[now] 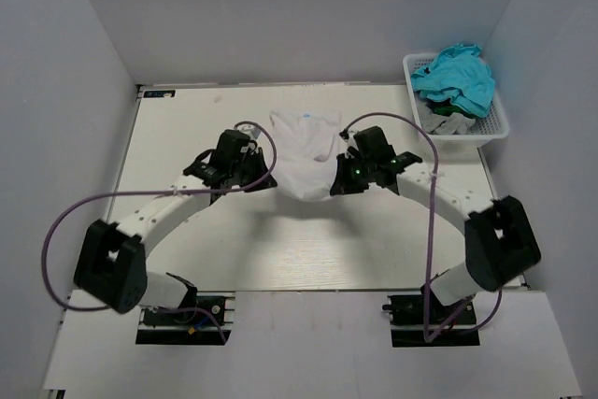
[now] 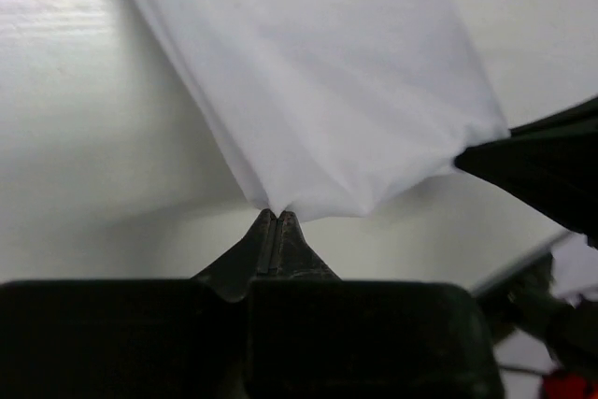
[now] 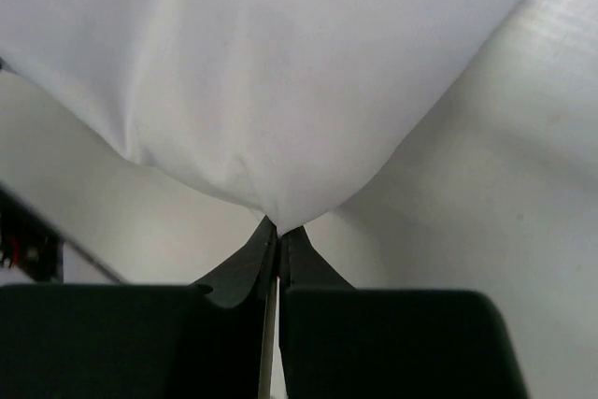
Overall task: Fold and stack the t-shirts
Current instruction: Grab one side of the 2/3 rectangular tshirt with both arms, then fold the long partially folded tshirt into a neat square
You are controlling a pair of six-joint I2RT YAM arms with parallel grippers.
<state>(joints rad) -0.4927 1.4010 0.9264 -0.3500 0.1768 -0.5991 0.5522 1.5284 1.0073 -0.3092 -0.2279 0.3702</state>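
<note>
A plain white t-shirt [image 1: 304,156] with a small blue neck label lies in the middle of the table, its near part bunched between the two arms. My left gripper [image 1: 264,173] is shut on its left edge; in the left wrist view the cloth [image 2: 318,91] rises from the pinched fingertips of that gripper [image 2: 277,214]. My right gripper [image 1: 338,175] is shut on the shirt's right edge, and the white fabric [image 3: 280,72] hangs over the closed tips of this gripper [image 3: 278,227]. A teal t-shirt [image 1: 456,77] and a grey one [image 1: 444,123] lie in the basket.
A white plastic mesh basket [image 1: 495,123] stands at the table's back right corner. White walls enclose the table on the left, back and right. Purple cables loop from each arm. The other arm's dark body [image 2: 551,165] shows at the right of the left wrist view.
</note>
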